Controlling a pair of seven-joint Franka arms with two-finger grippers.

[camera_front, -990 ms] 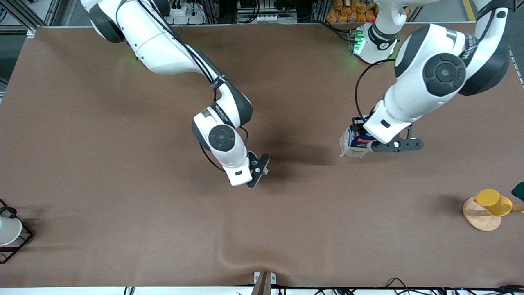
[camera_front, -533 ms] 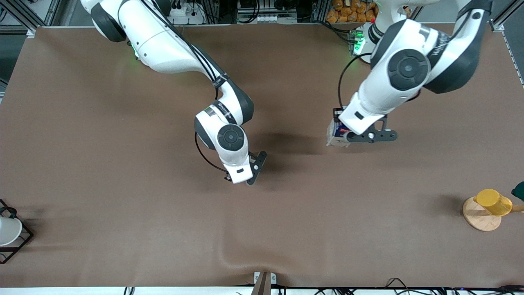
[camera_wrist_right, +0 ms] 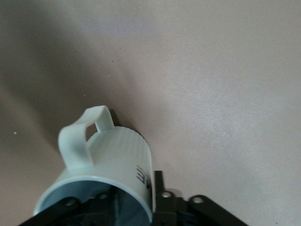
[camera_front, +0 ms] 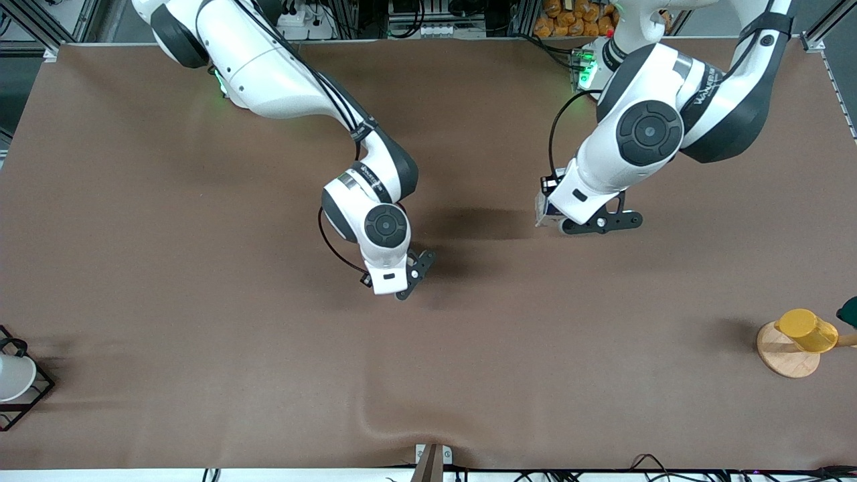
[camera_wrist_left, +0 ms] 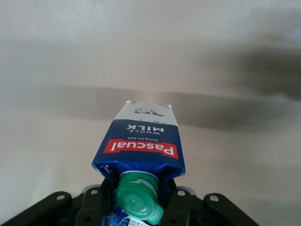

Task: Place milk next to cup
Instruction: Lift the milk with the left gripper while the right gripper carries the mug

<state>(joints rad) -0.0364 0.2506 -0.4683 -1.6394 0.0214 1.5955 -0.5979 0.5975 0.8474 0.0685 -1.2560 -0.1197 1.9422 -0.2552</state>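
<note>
- Gripping the milk (camera_wrist_left: 141, 150), the left tool (camera_front: 561, 215) is clamped on the carton near its gabled top, over the middle of the brown counter (camera_front: 201, 375) toward the left arm's end.
- The left wrist view shows the carton's green cap (camera_wrist_left: 137, 201) closest to the camera, with the red label and white panel past it and bare counter below; whether the carton touches the counter cannot be told.
- From the front only a sliver of the carton (camera_front: 543, 209) shows beside the left arm's wrist.
- The right tool (camera_front: 404, 284) has let go of the cup's rim, one finger (camera_wrist_right: 157, 190) outside the wall and the other partly hidden in the grey inside, handle turned away from the tool.
- The front view hides the cup under the right wrist, above the counter's middle.
- A yellow cup (camera_front: 807, 329) lies on a round wooden stand (camera_front: 783, 358) at the left arm's end.
- A white cup (camera_front: 13, 376) sits in a black wire rack (camera_front: 30, 395) at the right arm's end.
</note>
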